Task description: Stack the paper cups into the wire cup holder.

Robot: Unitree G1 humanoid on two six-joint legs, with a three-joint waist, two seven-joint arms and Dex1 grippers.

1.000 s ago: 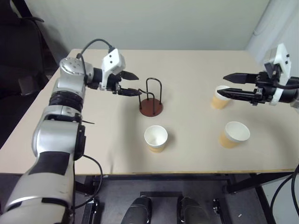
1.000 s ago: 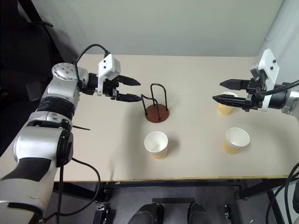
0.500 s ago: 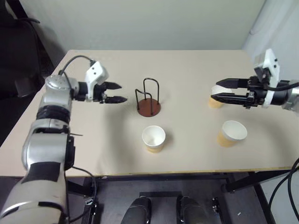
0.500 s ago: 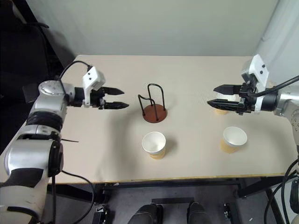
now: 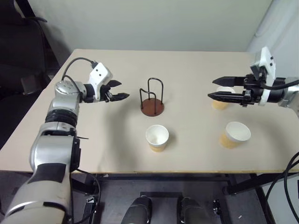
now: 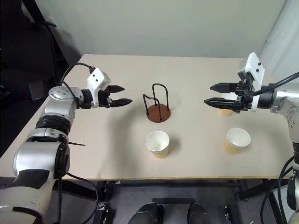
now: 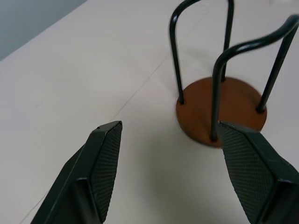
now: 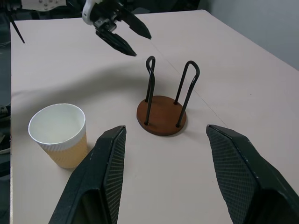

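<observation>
Wire cup holder (image 5: 152, 99) upright, empty, mid tabletop (image 5: 187, 70). 3 paper cups upright on tabletop: 1 (image 5: 157, 137) just at 6 o'clock of holder, 1 (image 5: 234, 134) at 4 o'clock, 1 (image 5: 219, 99) at 3 o'clock behind right gripper (image 5: 211, 88). Left gripper (image 5: 125, 90) at 9 o'clock of holder. Both jaws apart, empty.

**Cup holder and three paper cups**

Wire cup holder (image 5: 152, 102): stood upright mid-table, empty, black loops on reddish-brown disc.
Paper cups, tan, white inside, all upright, unstacked: near centre (image 5: 157, 137); front right (image 5: 235, 134); far right (image 5: 220, 98), partly hidden.
</observation>
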